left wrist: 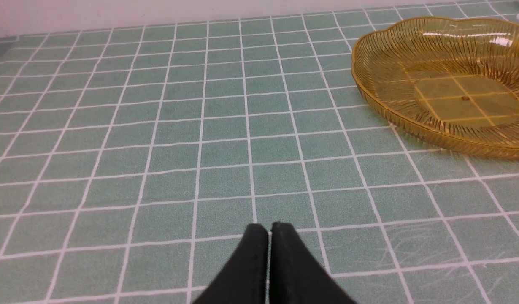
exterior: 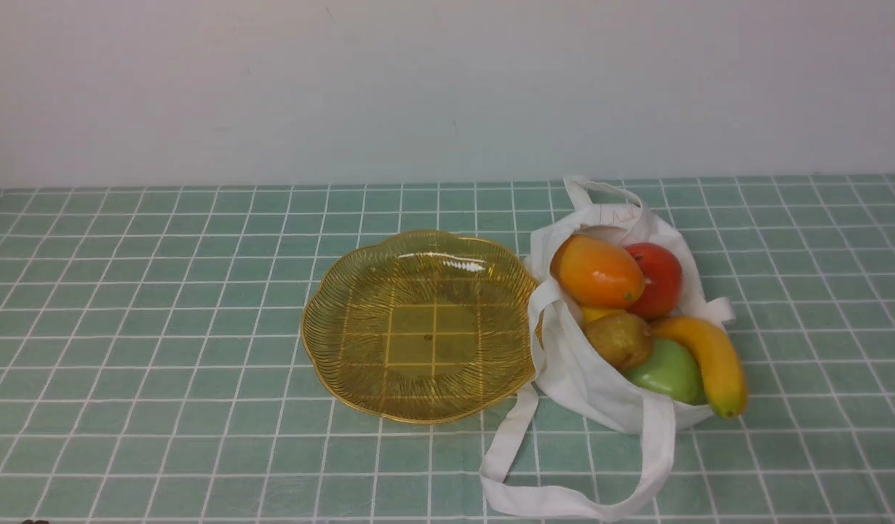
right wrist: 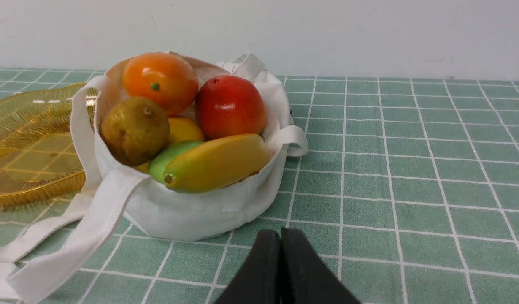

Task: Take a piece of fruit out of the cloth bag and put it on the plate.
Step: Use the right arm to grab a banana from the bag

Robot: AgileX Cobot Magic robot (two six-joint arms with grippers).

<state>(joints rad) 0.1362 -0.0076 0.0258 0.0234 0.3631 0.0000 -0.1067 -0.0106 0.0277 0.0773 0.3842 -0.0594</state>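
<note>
— Where is the banana [exterior: 709, 360]?

— In the cloth bag [exterior: 586, 378], lying along the bag's right rim. Its greenish tip pokes out over the near edge, toward the robot.

— What else is in there?

— An orange mango [exterior: 597, 271] at the far left, a red apple [exterior: 658, 276] beside it, a brown round fruit [exterior: 621, 340] in the middle and a green apple [exterior: 669, 371] tucked against the banana's inner curve. (A bit of something yellow also shows under the mango, too hidden to name.)

— And the plate [exterior: 331, 378]?

— It sits flat on the green checked tablecloth [exterior: 164, 327], just left of the bag, with nothing on it. The bag's edge meets the plate's rim. I cannot tell whether they touch.

— The bag's straps?

— One strap [exterior: 564, 502] loops forward onto the cloth in front of the bag. The other strap [exterior: 586, 191] lies at the far side.

— The grippers?

— The left gripper [left wrist: 269, 228] has its two black fingers pressed together with nothing between them. It is low over bare tablecloth, with the plate off to one side. The right gripper [right wrist: 280, 234] is likewise closed and empty. It points at the bag from close by, apart from it, and the banana faces it across the rim.
</note>
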